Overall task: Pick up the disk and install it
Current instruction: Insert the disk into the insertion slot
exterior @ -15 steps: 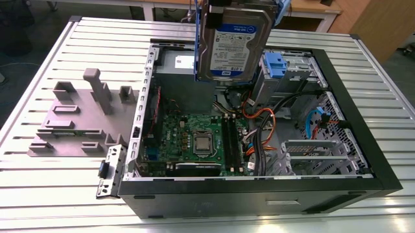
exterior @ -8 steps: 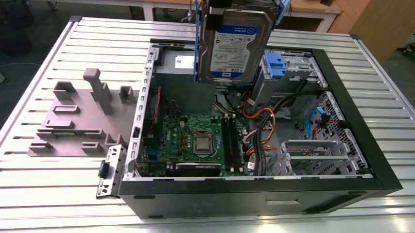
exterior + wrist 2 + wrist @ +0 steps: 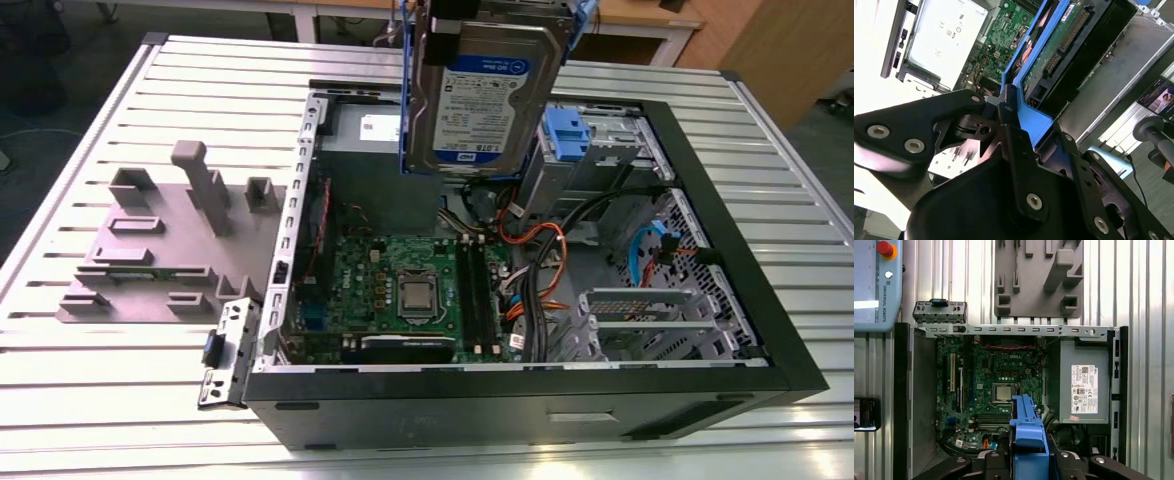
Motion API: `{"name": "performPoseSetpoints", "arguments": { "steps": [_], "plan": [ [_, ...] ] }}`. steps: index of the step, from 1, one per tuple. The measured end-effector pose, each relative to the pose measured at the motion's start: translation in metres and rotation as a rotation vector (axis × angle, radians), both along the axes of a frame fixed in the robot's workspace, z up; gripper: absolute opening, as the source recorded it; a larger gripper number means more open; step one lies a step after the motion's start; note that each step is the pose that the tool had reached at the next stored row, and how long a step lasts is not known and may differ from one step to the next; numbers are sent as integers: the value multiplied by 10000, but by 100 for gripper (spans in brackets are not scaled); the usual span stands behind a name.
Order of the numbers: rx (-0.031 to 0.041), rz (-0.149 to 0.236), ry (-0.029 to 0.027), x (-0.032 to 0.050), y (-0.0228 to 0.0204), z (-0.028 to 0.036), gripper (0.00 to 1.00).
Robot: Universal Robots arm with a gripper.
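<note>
The claw (image 3: 1006, 112) is clamped narrow on the blue rail (image 3: 1029, 117) at one end of the disk (image 3: 487, 100), black fingers (image 3: 1014, 150) pressed against the plastic from both sides. The disk hangs upright from that grip, label face showing in the exterior view, silver body reaching down toward the open computer case (image 3: 534, 390) but touching nothing inside. In the first wrist view the blue rail sits edge-on, above the near part of the motherboard (image 3: 989, 385).

The case lies on its side with the cover off. The green board fills the exterior view's left part of it, with the processor (image 3: 414, 292) near its middle. Orange and black cables (image 3: 541, 250) run just below the disk's lower edge. A blue-clipped drive bay (image 3: 567, 130) stands just beside the disk on the exterior view's right. The grey power supply (image 3: 1084, 385) with its white sticker sits in one corner of the case.

Outside the case, on the exterior view's left, a grey moulded fixture (image 3: 147, 250) rests on the slatted metal table (image 3: 107, 400).
</note>
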State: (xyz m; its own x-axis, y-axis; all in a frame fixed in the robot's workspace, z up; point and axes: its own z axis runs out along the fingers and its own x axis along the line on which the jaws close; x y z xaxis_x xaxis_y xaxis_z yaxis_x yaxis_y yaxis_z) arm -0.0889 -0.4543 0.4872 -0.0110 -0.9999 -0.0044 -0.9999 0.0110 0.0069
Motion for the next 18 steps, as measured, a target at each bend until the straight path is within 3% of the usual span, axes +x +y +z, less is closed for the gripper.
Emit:
{"name": "performPoseSetpoints", "arguments": {
  "steps": [18],
  "plan": [
    [0, 0, 0, 57, 0, 0, 36]
  ]
}}
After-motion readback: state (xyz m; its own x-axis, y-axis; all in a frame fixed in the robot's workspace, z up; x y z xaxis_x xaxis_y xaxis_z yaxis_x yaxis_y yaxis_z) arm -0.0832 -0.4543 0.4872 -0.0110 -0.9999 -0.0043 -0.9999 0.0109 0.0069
